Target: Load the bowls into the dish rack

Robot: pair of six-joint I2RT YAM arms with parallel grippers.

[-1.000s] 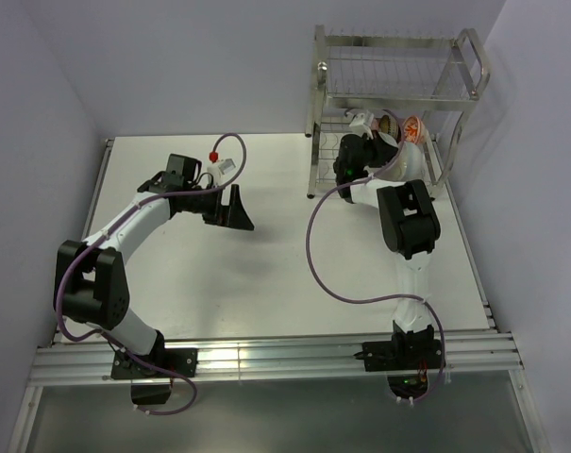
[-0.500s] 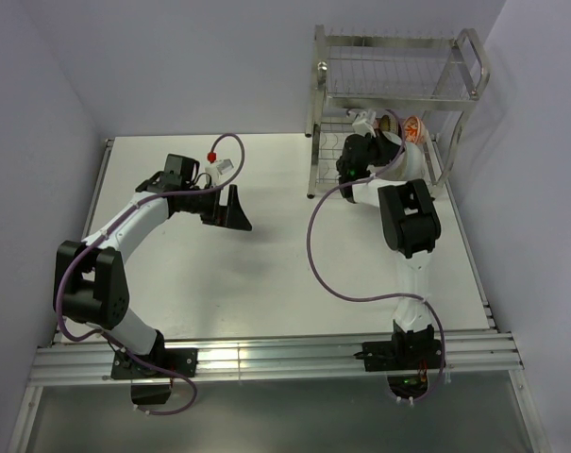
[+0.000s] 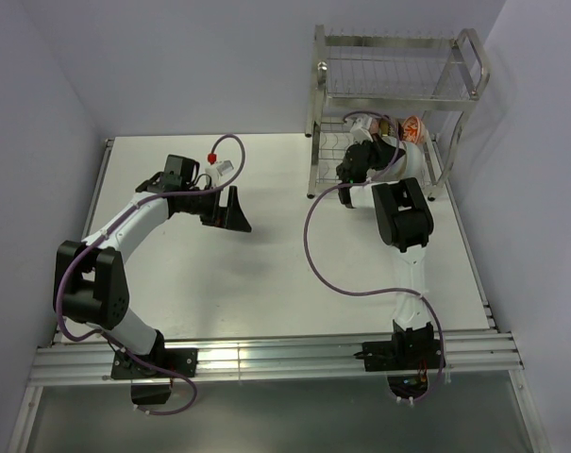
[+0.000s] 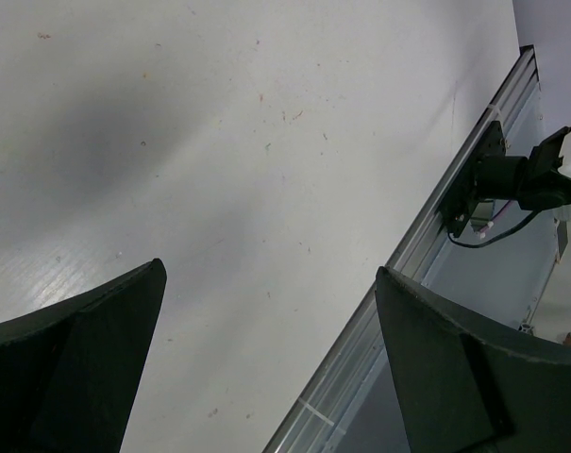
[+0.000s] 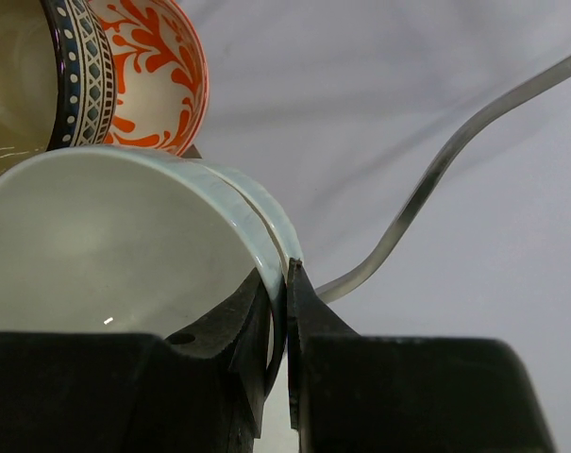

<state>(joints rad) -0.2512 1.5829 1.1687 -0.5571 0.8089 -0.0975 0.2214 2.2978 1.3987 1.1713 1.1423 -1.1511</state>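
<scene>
Well, over on the left, the left pincer (image 3: 236, 209) is hanging wide open above the worktop (image 3: 266, 283), gripping nothing. Further right, the right pincer (image 5: 287, 276) is reaching into the lower tier of the dish rack (image 3: 389, 40) at the far right corner, pinching the rim of a white bowl (image 5: 106, 245). Just beyond it, an orange-red patterned bowl (image 5: 158, 75) is sitting beside a tan-lined bowl (image 5: 11, 85) with a blue diamond band.
</scene>
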